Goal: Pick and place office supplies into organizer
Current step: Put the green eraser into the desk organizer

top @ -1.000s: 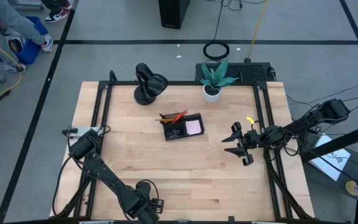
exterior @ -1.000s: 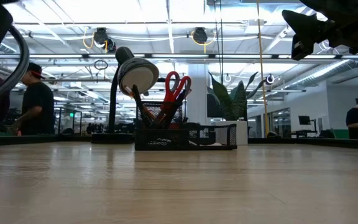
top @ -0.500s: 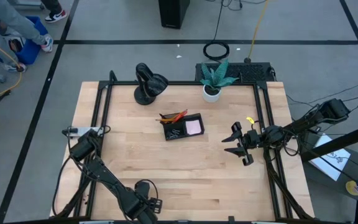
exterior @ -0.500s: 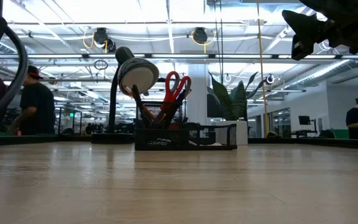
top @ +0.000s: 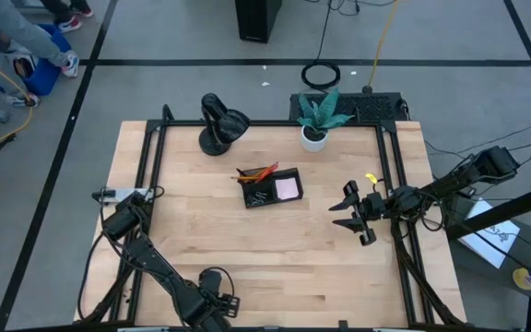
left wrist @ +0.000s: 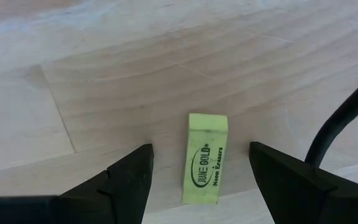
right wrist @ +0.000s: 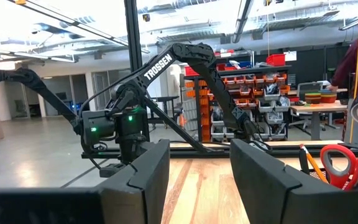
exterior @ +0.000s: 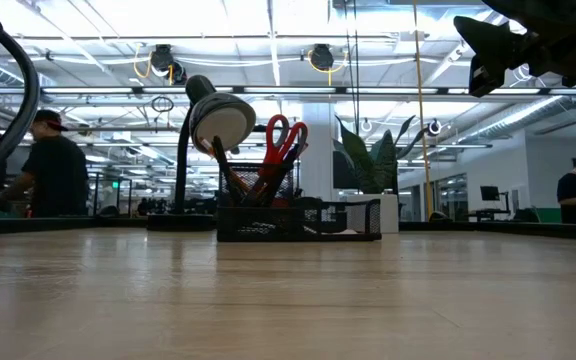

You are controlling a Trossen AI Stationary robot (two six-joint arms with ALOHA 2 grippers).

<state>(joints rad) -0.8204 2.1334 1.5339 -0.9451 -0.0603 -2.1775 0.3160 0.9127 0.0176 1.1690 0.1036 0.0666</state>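
Observation:
A small yellow-green eraser [left wrist: 205, 158] lies flat on the wooden table near its front edge. My left gripper [left wrist: 201, 163] hangs over it, pointing down and open, with one finger on either side and apart from it. In the high view this gripper [top: 214, 310] hides the eraser. The black organizer [top: 270, 187] stands mid-table and holds a pink sticky pad [top: 287, 188], red-handled scissors [exterior: 285, 135] and orange pencils [top: 258, 172]. My right gripper [top: 353, 214] is open and empty, raised above the table's right side.
A black desk lamp [top: 219, 124] and a white plant pot [top: 314, 136] stand at the table's far edge. Black frame rails run along the left and right sides [top: 390, 184]. Bare wood lies between the organizer and the front edge. People show in the room behind.
My left arm has barely moved, and its gripper has stayed over the eraser. The eraser and the organizer have stayed in place.

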